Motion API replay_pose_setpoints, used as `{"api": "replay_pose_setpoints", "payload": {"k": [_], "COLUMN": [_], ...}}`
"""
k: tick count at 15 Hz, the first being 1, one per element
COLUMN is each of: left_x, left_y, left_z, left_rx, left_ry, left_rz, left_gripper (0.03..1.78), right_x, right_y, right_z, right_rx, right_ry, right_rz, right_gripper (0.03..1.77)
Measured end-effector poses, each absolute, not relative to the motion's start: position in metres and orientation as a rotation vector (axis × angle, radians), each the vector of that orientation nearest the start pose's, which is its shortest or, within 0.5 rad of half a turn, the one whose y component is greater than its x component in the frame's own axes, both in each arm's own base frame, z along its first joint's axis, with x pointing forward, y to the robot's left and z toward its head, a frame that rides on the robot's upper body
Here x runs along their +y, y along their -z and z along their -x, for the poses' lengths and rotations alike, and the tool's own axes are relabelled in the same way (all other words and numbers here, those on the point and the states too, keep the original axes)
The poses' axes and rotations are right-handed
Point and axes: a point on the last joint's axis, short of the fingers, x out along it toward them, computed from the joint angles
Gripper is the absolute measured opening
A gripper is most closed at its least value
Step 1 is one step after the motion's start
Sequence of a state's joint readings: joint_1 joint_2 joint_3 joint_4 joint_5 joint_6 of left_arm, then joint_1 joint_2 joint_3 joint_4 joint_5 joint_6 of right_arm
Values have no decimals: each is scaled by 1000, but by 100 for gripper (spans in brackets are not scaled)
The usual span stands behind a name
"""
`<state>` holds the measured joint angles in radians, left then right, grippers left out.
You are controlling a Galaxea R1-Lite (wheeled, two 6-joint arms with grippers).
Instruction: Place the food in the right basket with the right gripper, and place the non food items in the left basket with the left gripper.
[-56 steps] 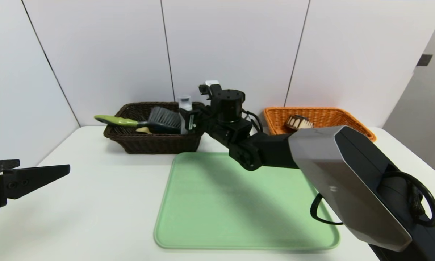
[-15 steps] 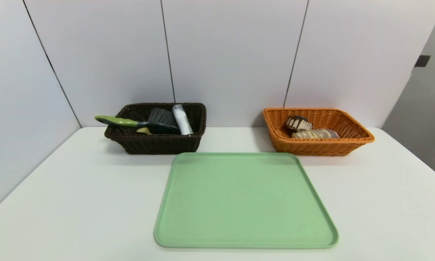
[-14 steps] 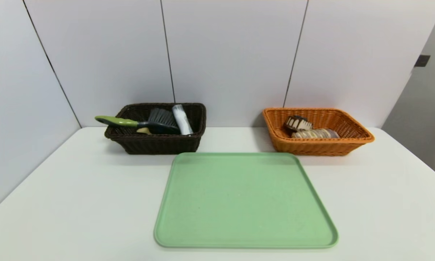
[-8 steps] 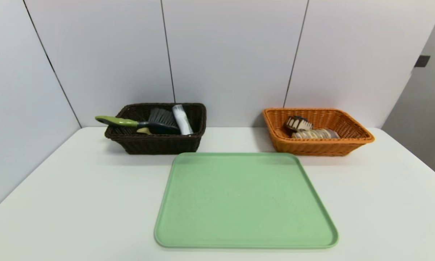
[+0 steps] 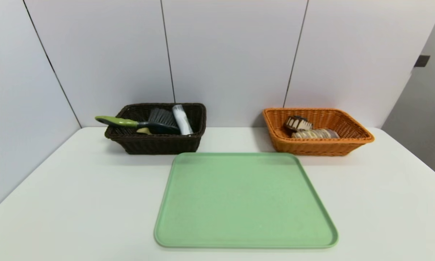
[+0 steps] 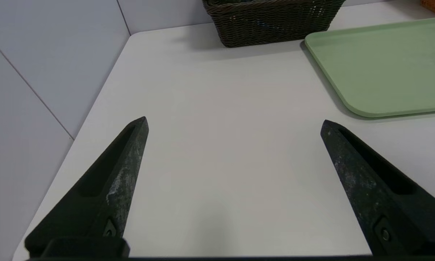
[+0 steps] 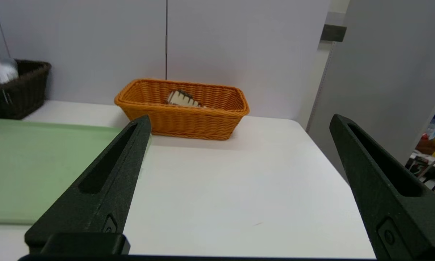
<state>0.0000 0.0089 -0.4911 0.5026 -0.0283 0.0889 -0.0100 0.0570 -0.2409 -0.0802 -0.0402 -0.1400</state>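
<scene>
The left gripper (image 6: 233,123) is hovering well above the white table (image 5: 76,188), jaws spread wide and holding nothing; the right gripper (image 7: 239,119) is hanging likewise. The brush (image 5: 145,123), spoon (image 5: 143,130) and bottle (image 5: 182,119) are lying in the dark woven basket (image 5: 155,145). The cake (image 5: 297,123) and loaf (image 5: 315,134) are sitting in the orange wicker basket (image 5: 318,148), behind a smooth green tray (image 5: 244,199).

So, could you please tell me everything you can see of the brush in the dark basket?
The brush lies in the dark brown woven basket at the table's far left. It has upright grey bristles on a dark head and a green-and-dark handle that crosses the basket's left rim and sticks out past it. The white bottle leans beside the bristles, and a yellow spoon peeks out just below the handle.
</scene>
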Motion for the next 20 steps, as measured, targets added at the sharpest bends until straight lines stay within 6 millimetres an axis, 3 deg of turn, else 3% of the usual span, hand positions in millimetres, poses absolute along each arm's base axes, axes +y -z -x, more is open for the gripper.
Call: {"api": "replay_pose_setpoints", "payload": {"k": [6,8,15,20], "left_x": [-1,-1,-1,-1], "left_y": [-109,-91,-78,-78], "left_z": [41,28,23,23], "left_rx": [-8,-41,-26,-25], "left_ry": [25,23,26,24], "left_rz": [-148,-197,-108,-81], "left_gripper": [169,169,169,169], "right_x": [0,0,1,1], "right_y": [-124,-115,-74,-76], "right_z": [35,31,23,23], "right_rx": [-447,-383,13,-2], "right_ry": [90,82,-28,-21], "right_rz": [213,209,124,85], "right_gripper": [170,170,171,171]}}
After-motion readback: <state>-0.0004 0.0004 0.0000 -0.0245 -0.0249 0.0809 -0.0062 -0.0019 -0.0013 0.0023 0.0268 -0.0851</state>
